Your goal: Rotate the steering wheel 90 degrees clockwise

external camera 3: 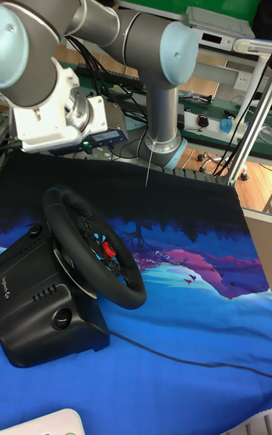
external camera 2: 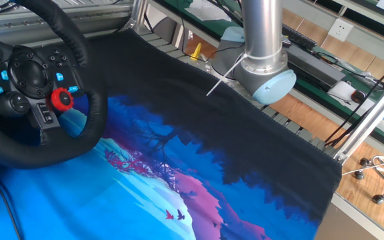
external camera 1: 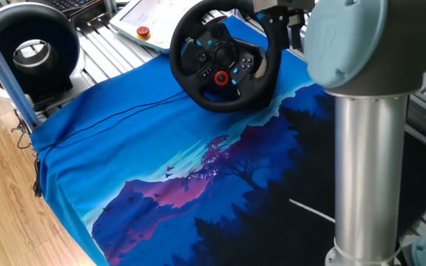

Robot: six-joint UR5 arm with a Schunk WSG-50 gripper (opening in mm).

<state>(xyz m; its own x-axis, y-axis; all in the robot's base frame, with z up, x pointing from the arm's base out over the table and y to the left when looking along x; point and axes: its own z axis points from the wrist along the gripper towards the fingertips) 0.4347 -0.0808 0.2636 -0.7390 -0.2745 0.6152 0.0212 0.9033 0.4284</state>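
Note:
The black steering wheel (external camera 1: pixel 224 63) stands at the back of the blue printed cloth, tilted on its base, with blue buttons and a red dial (external camera 1: pixel 220 77) on the hub. It fills the left of the other fixed view (external camera 2: pixel 32 87) and sits low in the tall view (external camera 3: pixel 94 254). My gripper (external camera 1: pixel 285 33) hangs just above and to the right of the wheel's right rim. Its two dark fingers stand apart with nothing between them, clear of the rim. In the tall view only the wrist block (external camera 3: pixel 49 121) shows above the wheel; the fingers are hidden there.
A black ring-shaped fan (external camera 1: pixel 32 48) stands at the back left behind a metal post (external camera 1: pixel 2 66). A pendant with a red button (external camera 1: pixel 143 32) lies behind the wheel. The arm's grey column (external camera 1: pixel 368 170) rises at the right, and its base (external camera 2: pixel 265 73) sits at the table's right edge.

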